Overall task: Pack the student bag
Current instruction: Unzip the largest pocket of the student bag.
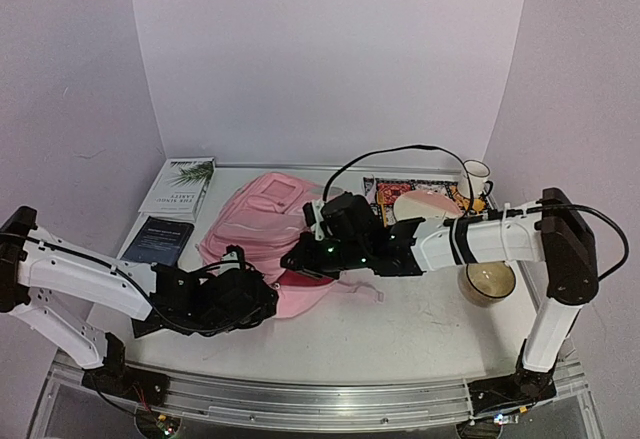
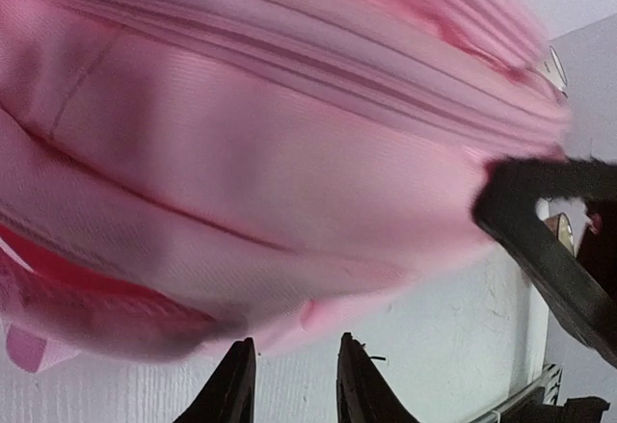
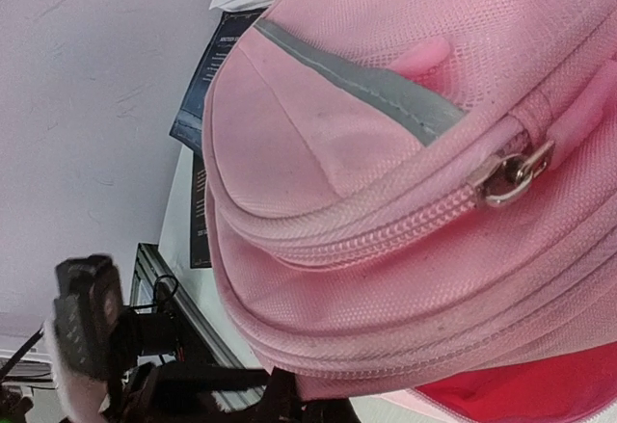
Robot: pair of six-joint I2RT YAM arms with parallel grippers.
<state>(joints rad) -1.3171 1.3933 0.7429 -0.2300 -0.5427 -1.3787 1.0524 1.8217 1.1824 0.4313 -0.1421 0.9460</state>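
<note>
Top external view has the student bag lying slumped on the table left of centre in the frame, with both arms reaching in at its near edge. A white book and a dark book lie at the upper left. A mug and a bowl sit at the right, all outside the bag.

The right gripper is closed tight at the bag's lower right, beside a slit of red lining. Whether cloth is pinched between its fingers cannot be told. In the right wrist view the main zip's pull sits at the right of the frame.

The left gripper stands narrow at the bottom of its wrist view. Bare table shows in the gap and nothing is held, and the pink fabric bulges just above the fingertips.

My reading is that the step in hand is getting the bag's mouth open, and packing proper has not begun. Next the left fingers need a fold of the near rim between them before they close. Then the two arms need to pull the mouth wide enough to take a book.
</note>
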